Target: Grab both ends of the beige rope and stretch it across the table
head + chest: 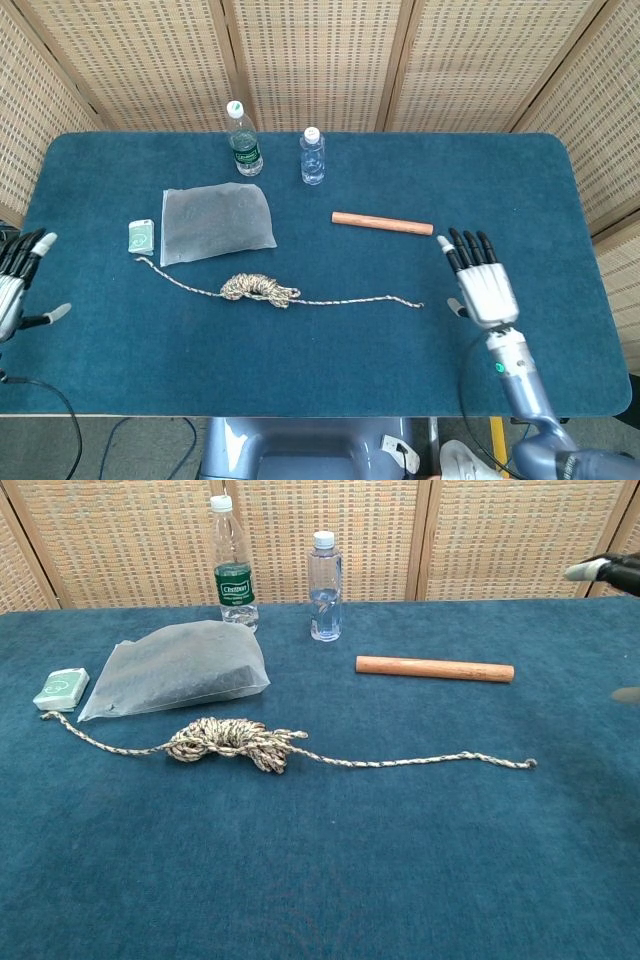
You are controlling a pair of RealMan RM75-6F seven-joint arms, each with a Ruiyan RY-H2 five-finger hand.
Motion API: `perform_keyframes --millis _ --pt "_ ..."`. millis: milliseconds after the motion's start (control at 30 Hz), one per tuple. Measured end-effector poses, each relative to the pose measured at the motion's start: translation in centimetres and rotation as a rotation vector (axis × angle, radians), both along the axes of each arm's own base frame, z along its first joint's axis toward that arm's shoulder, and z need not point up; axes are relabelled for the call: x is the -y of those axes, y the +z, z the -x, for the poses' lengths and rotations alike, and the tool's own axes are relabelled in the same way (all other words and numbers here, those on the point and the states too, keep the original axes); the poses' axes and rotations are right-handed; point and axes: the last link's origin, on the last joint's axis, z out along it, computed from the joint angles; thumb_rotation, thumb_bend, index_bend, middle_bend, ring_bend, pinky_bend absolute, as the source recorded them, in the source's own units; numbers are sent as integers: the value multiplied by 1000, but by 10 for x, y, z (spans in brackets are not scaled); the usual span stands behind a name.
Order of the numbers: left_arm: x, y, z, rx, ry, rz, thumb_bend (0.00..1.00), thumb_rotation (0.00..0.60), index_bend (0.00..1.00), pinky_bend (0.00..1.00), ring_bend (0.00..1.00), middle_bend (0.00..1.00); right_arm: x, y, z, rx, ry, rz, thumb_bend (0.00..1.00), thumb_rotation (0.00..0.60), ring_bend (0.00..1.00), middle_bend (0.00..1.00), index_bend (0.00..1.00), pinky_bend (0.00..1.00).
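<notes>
Bearing a green label (235, 584), the taller bottle (232, 565) stands behind the rope (240, 739).

Silver-backed right hand (486, 290) and left hand (12, 283) (black fingers, pale tips), blue-grey forearm with black cable.

Woven rattan screen panels (310, 60) in wooden frames behind, table (520, 180) covered in dark teal carpet, even indoor light

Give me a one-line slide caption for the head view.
Both hands open, left and right, clear of the slack beige rope lying across the blue table.
</notes>
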Motion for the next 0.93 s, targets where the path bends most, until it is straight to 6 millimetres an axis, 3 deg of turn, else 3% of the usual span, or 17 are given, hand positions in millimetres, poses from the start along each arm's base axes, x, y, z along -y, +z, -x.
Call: perform_keyframes --millis 200,333,667,933 --pt "59 17 7 34 138 -50 0 600 0 0 0 0 -44 37 51 24 32 72 0 600 0 0 0 0" --pt "86 20 5 15 183 -60 0 600 0 0 0 0 -74 52 71 -7 -8 101 0 600 0 0 0 0" --pt "97 2 -25 34 186 -19 0 600 0 0 0 0 -113 58 60 27 -37 95 0 600 0 0 0 0" --pt "96 -7 -39 49 182 0 0 600 0 0 0 0 -119 52 55 48 -35 85 0 600 0 0 0 0"
